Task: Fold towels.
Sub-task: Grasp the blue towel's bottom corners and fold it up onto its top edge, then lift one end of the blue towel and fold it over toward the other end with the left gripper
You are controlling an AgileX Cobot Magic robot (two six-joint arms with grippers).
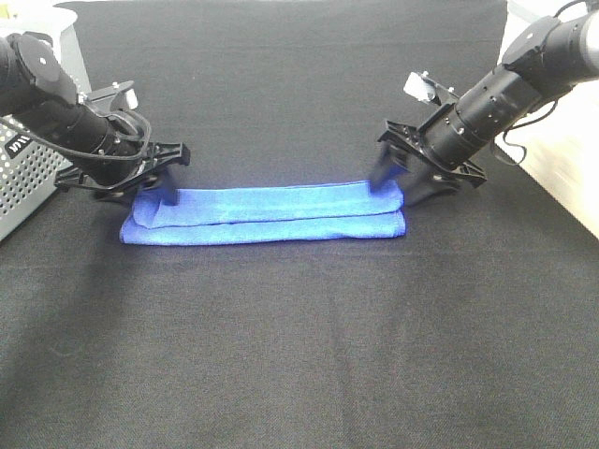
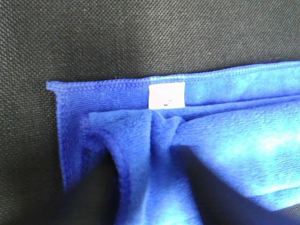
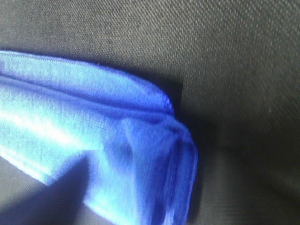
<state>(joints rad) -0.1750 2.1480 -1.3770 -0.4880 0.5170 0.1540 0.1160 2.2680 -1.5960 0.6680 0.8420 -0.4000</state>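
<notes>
Left black gripper [image 1: 157,196] and right black gripper [image 1: 394,184] each open up at one end of the long folded blue towel [image 1: 271,216]

Fuzzy blue cloth towel [image 1: 271,215]; matt black woven tablecloth [image 1: 299,355]

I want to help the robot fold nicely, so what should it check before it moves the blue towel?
1. Towel lies as a long flat strip on the table: ok.
2. Left gripper at the towel's left end, cloth bunched between its fingers: ok.
3. Right gripper at the right end: ok. Firm grip there: not ok.
4. Layer edges lined up: not ok, the left end is uneven near the label.
5. Basket apart from the towel: ok.
</notes>
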